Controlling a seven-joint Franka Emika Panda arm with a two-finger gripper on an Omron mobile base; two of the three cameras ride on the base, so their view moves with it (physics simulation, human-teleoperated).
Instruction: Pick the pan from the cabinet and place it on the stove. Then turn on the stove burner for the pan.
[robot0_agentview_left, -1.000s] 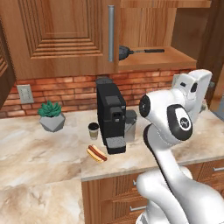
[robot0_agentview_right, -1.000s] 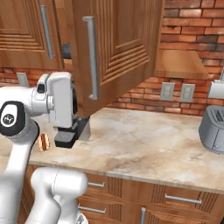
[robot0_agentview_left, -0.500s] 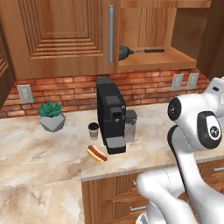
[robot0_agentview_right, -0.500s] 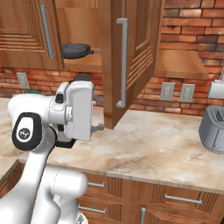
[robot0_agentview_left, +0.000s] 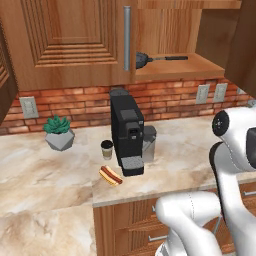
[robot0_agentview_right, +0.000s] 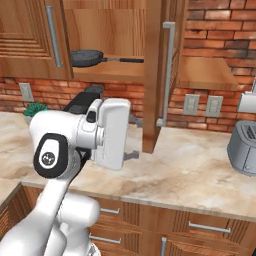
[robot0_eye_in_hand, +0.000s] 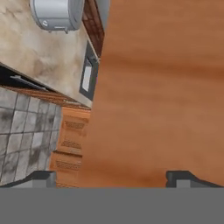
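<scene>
pan: the round dark grey-black frying pan (robot0_agentview_right: 86, 57) sits on the shelf inside the open reddish-brown wooden wall cabinet (robot0_agentview_left: 70, 45), with its long thin black handle (robot0_agentview_right: 123, 60) sticking out to the right. Nothing is touching it.
hand: the robot's two-finger hand (robot0_eye_in_hand: 111, 177) is spread wide and holding nothing. Its hand view is pressed up against plain brown wood, which I'd guess is the open cabinet door (robot0_agentview_right: 159, 75).
door risk: that door hangs edge-on right next to the arm, so if the arm swings up toward the shelf without backing off first, it could clip the door.
grab risk: the pan handle is skinny, and a grip far out on it would probably let the pan tip and slide off.
surface clutter: the tall black coffee machine (robot0_agentview_left: 126, 132) stands directly under the shelf, with a paper cup (robot0_agentview_left: 107, 149) and a hot dog (robot0_agentview_left: 110, 175) beside it on the marble surface (robot0_agentview_left: 45, 175). A dropped pan would land in that mess.
stove: can't spot it from here, so the carry looks long.
</scene>
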